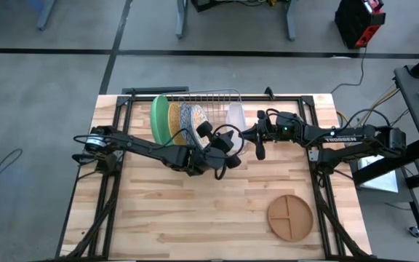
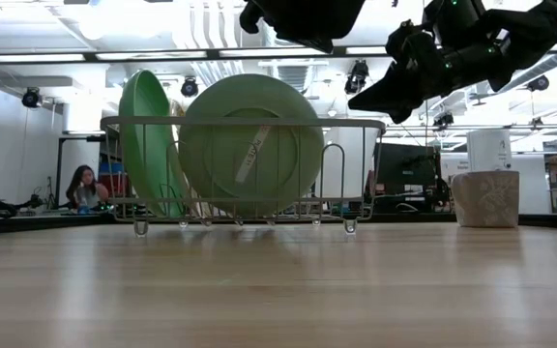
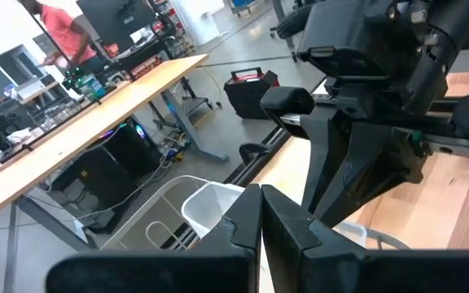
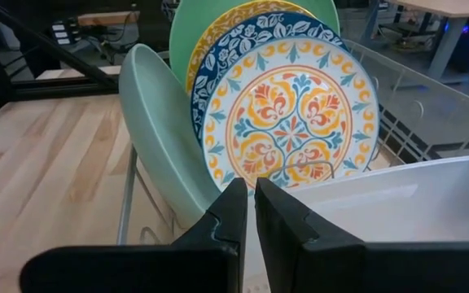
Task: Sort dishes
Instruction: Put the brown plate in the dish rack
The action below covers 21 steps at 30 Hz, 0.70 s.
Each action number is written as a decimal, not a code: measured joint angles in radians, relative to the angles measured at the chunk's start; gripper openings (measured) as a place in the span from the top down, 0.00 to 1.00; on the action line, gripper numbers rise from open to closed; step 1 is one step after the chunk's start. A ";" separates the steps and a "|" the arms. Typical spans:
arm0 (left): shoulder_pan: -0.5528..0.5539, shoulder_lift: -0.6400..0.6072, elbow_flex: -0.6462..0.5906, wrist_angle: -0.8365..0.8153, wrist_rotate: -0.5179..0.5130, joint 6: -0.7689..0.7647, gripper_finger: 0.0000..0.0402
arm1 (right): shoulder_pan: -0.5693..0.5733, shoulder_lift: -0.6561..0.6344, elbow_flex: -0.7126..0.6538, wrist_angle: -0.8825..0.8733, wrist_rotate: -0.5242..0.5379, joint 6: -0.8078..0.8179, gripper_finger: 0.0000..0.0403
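Hovering above the table just in front of the wire dish rack (image 1: 198,113), my left gripper (image 1: 222,149) sits with its fingers pressed together on nothing; the left wrist view shows the two dark tips meeting. My right gripper (image 1: 259,145) hangs just beside it, near the rack's right end, and its fingers are together too, with only a thin seam between them in the right wrist view.

In the rack the plates stand on edge, side by side. The large bright green plate (image 1: 158,118) is at the left end, then the gold speckled plate (image 1: 173,118), then the floral plate (image 4: 291,122) with its orange and blue pattern facing my right wrist camera. The pale teal plate (image 4: 163,130) leans in front of that one, nearest my right fingers. A white container (image 4: 405,203) sits in the rack right by my right gripper, though I can't quite tell what it is.

The brown divided plate (image 1: 290,217) lies flat on the table (image 1: 158,218), well apart from the rack, toward the front right corner. A small grey mug (image 2: 485,198) stands right of the rack in the low view.
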 joint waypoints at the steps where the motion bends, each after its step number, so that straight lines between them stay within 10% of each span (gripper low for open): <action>1: 0.000 0.000 0.000 -0.002 0.000 0.003 1.00 | 0.000 0.000 0.000 0.000 0.000 0.000 0.95; 10: -0.020 0.001 0.000 -0.114 0.093 -0.056 1.00 | 0.000 0.000 -0.001 -0.001 0.006 0.000 0.95; 21: -0.048 -0.001 0.000 -0.590 0.159 -0.555 1.00 | 0.000 0.000 -0.002 -0.001 0.007 0.000 0.95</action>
